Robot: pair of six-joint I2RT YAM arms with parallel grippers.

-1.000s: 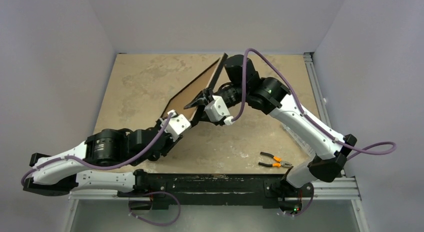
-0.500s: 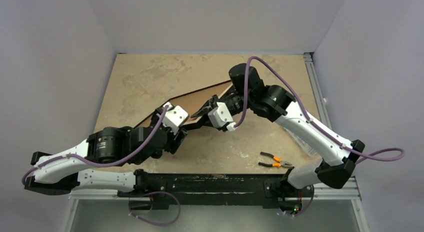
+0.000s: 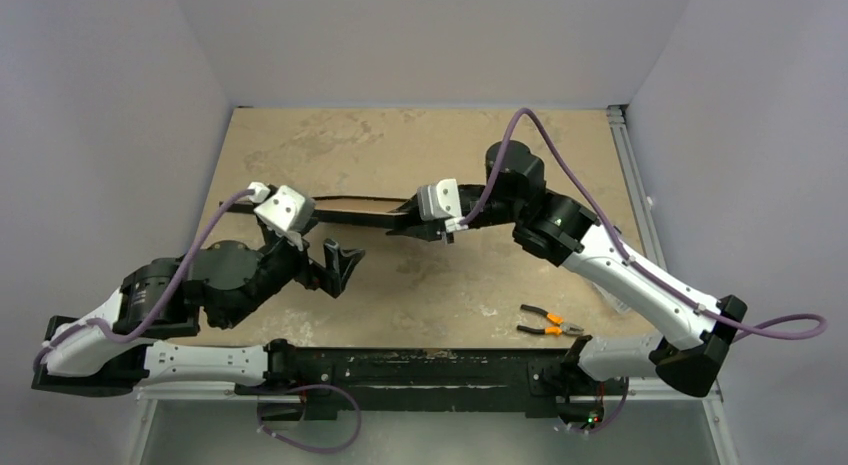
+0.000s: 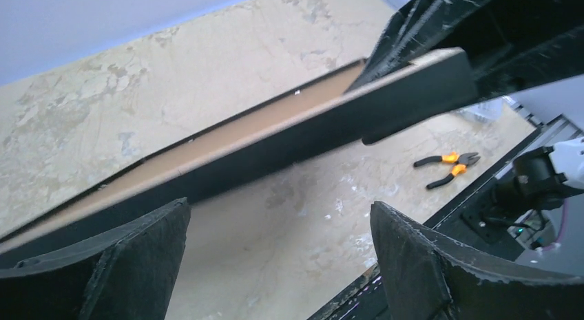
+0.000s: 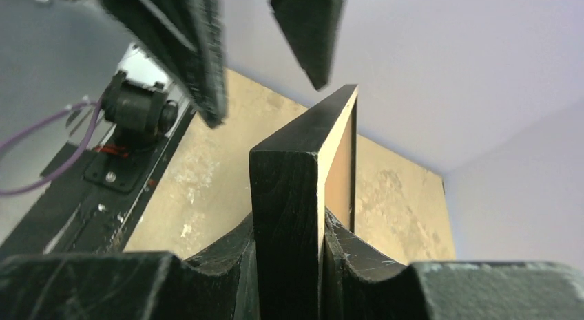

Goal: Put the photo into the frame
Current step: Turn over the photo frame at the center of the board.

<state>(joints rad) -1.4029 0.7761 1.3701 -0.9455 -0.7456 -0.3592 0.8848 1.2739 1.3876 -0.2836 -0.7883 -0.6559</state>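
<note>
From above, finds the frame [image 3: 355,213] turned edge-on, a thin dark line running from 9 o'clock to the middle of the table [image 3: 300,145], where a second ago it showed its brown face tilted up toward 12. Finds the left gripper [image 3: 338,268] let go of it since then, spread wide and raised higher, and the right gripper [image 3: 402,225] clamped on the frame's right end. Notes orange-handled pliers [image 3: 548,323] lying at 5 o'clock, well apart. At the left wrist, looks between wide-open fingers [image 4: 124,265] at the black rail and wood-coloured inner face crossing diagonally against the mottled tan tabletop, with the other arm's fingers pinching it at 1 o'clock. At the right wrist, sees a frame corner gripped tight at 6 o'clock, standing upright. Beyond, takes in plain pale lilac walls [image 5: 447,72].
</note>
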